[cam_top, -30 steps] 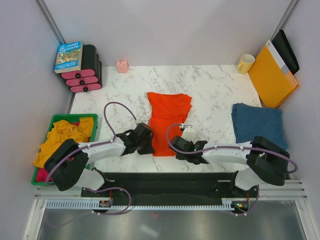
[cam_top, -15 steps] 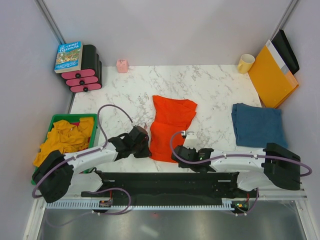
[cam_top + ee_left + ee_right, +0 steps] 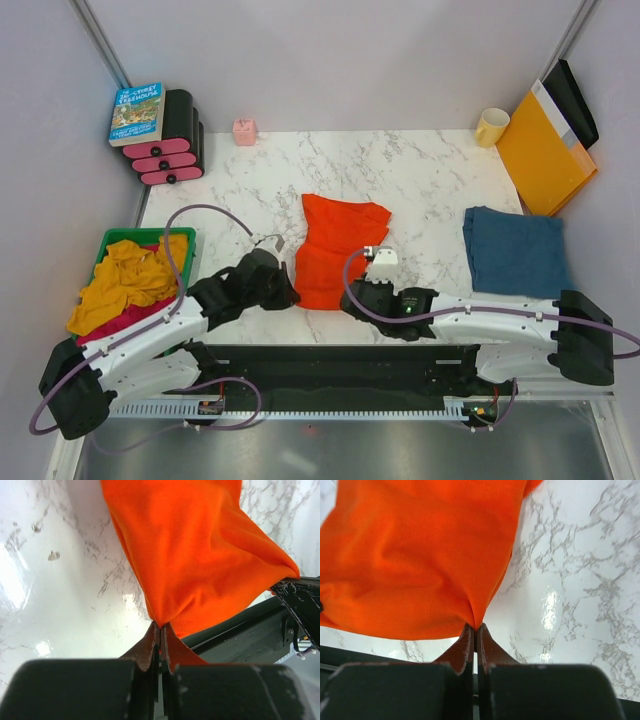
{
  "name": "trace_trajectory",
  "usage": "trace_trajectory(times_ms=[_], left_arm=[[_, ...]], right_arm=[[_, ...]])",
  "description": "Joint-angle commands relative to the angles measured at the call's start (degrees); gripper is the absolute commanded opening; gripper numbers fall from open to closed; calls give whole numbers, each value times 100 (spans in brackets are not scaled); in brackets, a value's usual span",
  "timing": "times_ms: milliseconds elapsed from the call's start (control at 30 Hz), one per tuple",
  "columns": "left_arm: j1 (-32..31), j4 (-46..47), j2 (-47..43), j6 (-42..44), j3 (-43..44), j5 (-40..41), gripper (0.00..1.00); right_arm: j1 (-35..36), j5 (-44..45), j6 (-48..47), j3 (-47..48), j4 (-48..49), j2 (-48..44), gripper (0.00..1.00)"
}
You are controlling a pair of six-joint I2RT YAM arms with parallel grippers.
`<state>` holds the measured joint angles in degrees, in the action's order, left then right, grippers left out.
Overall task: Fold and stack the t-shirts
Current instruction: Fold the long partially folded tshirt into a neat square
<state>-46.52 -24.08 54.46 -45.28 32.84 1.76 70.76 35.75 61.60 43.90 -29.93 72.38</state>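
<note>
The orange-red t-shirt (image 3: 335, 248) lies in the middle of the marble table, its near edge raised and bulging. My left gripper (image 3: 289, 291) is shut on its near left corner, and my right gripper (image 3: 357, 299) is shut on its near right corner. In the left wrist view the cloth (image 3: 195, 555) hangs from the closed left gripper (image 3: 161, 626). In the right wrist view the cloth (image 3: 420, 555) hangs from the closed right gripper (image 3: 475, 627). The folded denim-blue t-shirt (image 3: 517, 250) lies at the right of the table.
A green bin (image 3: 106, 238) with yellow cloth (image 3: 128, 278) stands at the left. A book (image 3: 137, 112) on a black and pink stack (image 3: 168, 152), a small pink object (image 3: 245, 131), a yellow mug (image 3: 491, 126) and an orange-yellow envelope (image 3: 545, 150) line the back.
Both grippers have lifted the orange-red shirt's near corners. The shirt lay flat before; now it bulges, and its far edge has slid a little nearer.
</note>
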Motion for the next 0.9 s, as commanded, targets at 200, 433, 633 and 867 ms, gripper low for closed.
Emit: trace_trajectory(times_ms=[200, 433, 633, 867], left_arm=[[3, 8, 757, 853, 1303, 606, 2], [99, 193, 1873, 1530, 2480, 984, 2], [503, 272, 2534, 1776, 3307, 967, 2], [1189, 342, 3404, 1706, 4001, 651, 2]], right_arm=[[-421, 1119, -790, 1401, -487, 136, 0], [-1485, 961, -1545, 1858, -48, 549, 0], [-2276, 733, -1959, 2122, 338, 892, 0], [-2910, 390, -2178, 2237, 734, 1348, 0]])
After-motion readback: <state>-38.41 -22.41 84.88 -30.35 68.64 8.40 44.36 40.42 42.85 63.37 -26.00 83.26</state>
